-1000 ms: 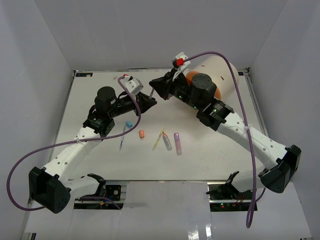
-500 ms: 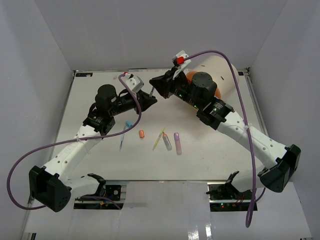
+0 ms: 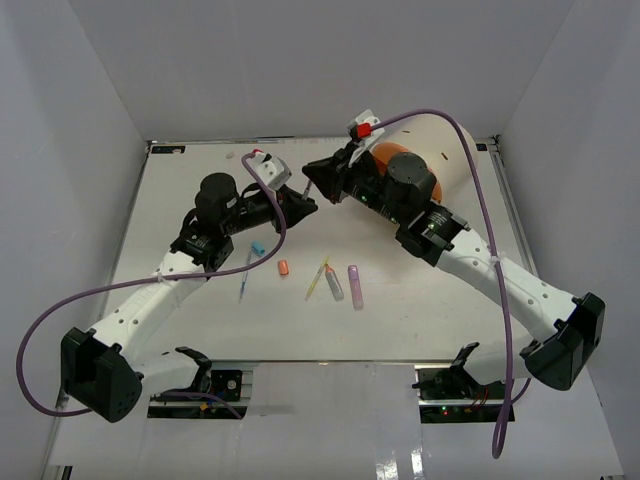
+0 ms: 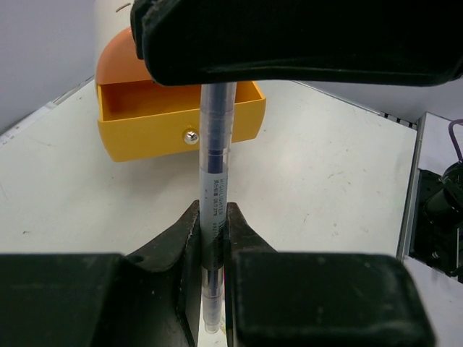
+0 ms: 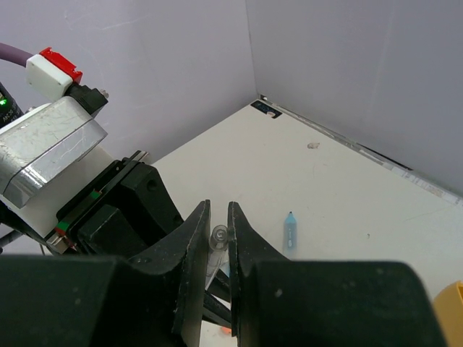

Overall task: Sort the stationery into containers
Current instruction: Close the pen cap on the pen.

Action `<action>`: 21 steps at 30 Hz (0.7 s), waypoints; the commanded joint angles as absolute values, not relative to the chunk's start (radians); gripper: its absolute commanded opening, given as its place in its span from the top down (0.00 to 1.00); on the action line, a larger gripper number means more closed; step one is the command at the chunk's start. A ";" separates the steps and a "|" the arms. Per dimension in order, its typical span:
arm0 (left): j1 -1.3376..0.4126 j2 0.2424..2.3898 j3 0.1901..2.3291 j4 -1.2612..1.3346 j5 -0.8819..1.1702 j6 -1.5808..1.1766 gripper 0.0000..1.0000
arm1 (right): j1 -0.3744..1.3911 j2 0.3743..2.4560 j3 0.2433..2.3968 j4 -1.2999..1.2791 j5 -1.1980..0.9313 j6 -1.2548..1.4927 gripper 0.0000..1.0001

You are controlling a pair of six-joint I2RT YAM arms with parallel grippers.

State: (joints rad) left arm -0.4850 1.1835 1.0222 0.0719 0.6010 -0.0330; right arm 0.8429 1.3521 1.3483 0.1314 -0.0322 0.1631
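A slim pen with a clear barrel and dark core (image 4: 215,152) is gripped at both ends. My left gripper (image 4: 212,217) is shut on its lower part and my right gripper (image 5: 218,217) is shut on its clear end (image 5: 219,235). In the top view the two grippers meet tip to tip at the back middle of the table, left (image 3: 303,202) below right (image 3: 312,174). Beyond the pen stands an open yellow-orange drawer (image 4: 181,130) of the cream cylinder (image 3: 445,150). Loose stationery lies nearer: blue cap (image 3: 257,247), blue pen (image 3: 245,275), orange cap (image 3: 283,267), yellow pen (image 3: 317,278), grey marker (image 3: 334,285), purple marker (image 3: 354,285).
Grey walls enclose the white table (image 3: 200,180) on three sides. Purple cables (image 3: 480,200) loop over both arms. The cylinder lies at the back right corner, behind my right arm's wrist.
Both grippers, still joined on the pen, have drifted slightly to the right. The loose pieces on the table have not moved.
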 commanded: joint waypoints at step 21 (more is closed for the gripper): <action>-0.476 1.095 0.793 0.394 0.701 -0.294 0.75 | 0.893 1.304 1.146 0.094 -0.037 0.150 0.92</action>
